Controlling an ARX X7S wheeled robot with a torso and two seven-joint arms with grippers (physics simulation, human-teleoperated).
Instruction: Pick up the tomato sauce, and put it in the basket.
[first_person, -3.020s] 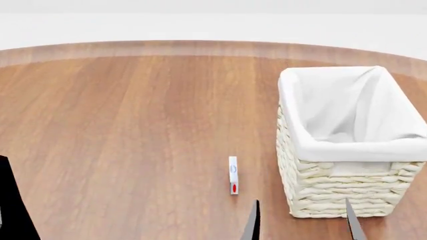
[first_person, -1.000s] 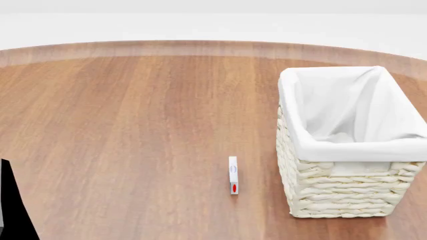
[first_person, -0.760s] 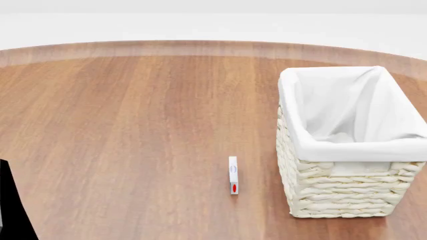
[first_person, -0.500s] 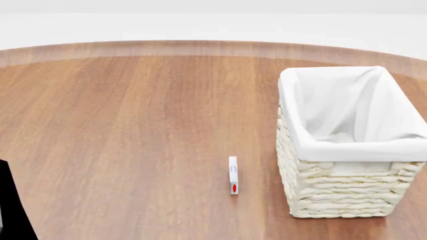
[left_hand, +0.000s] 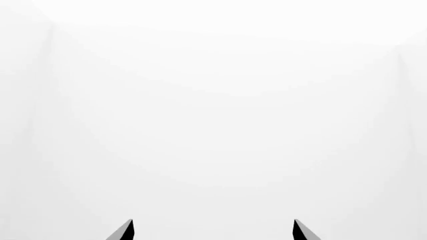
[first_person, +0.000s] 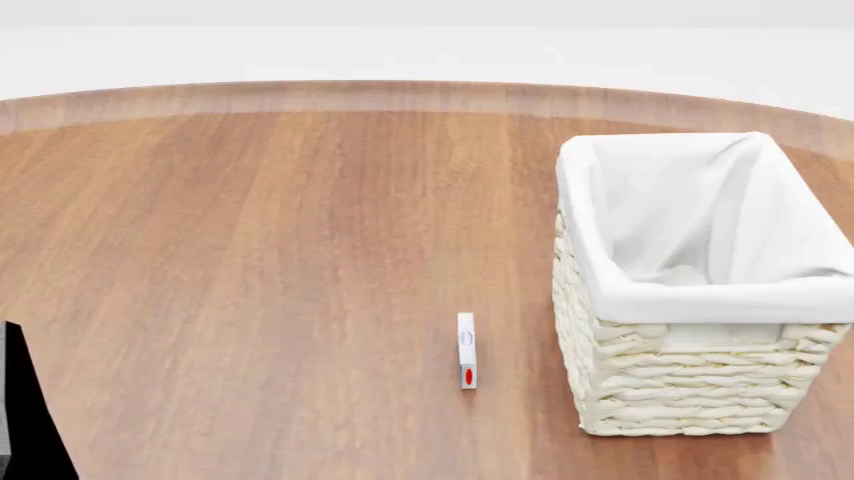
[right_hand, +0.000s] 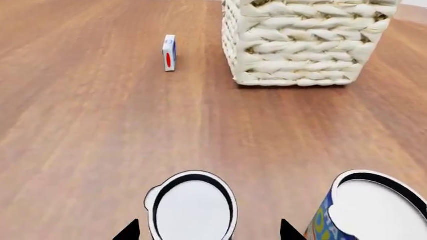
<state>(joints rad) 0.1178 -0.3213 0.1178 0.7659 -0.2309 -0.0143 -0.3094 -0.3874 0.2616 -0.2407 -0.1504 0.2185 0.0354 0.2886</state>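
In the right wrist view, the right gripper (right_hand: 207, 233) has its two dark fingertips spread wide, one on either side of a small cylindrical tin can with a silvery-white top (right_hand: 192, 207). This is the tomato sauce, standing upright on the brown wooden table (right_hand: 80, 130); its label is hidden from here, and I cannot tell whether the fingers touch it. Just beside it stands a similar can with a blue-and-yellow label (right_hand: 372, 212). Farther off are a small white box with a red oval (right_hand: 169, 52) and the rectangular cream woven wicker basket (right_hand: 307, 40).

The head view shows the box (first_person: 466, 351) and the basket's white cloth liner (first_person: 694, 300), but neither can and no right gripper. The left gripper (left_hand: 212, 232), fingertips apart, faces blank white.
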